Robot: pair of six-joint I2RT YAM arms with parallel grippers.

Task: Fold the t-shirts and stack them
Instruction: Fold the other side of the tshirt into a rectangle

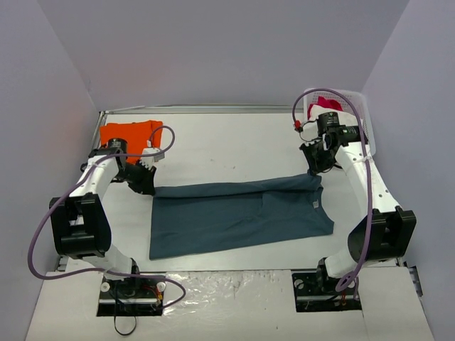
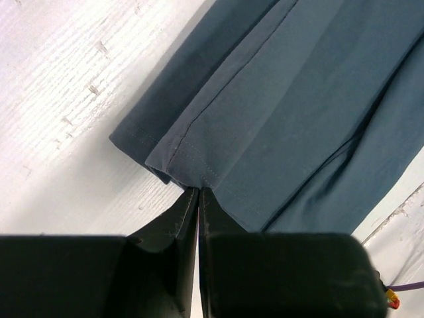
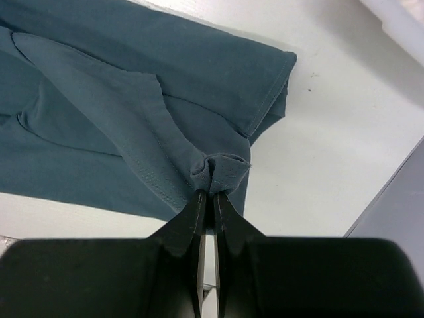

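The slate-blue t-shirt lay flat across the centre of the top view. It was folded lengthwise into a long band running from the lower left toward the right, with its upper edge doubled over. The left gripper had the upper-left corner. In the left wrist view I saw both dark fingers pressed together on the stitched hem, the cloth fanning away toward the upper right of that frame. The right gripper was clamped the same way on the opposite upper corner. In the right wrist view a small bunch of hem sat puckered at its fingertips (a hemmed opening of the shirt showed just above it, toward the upper right of the frame). Both pincers were closed narrow, each holding this shirt and nothing else.

The orange t-shirt sat in the upper left of the top view, behind the left arm. It lay as a compact shape, apart from the blue one, with its near edge partly hidden by the arm. Both shirts rested on the white table. At the upper right of that view a white basket stood at the far corner, with a red-pink garment in it, partly hidden by the right wrist.
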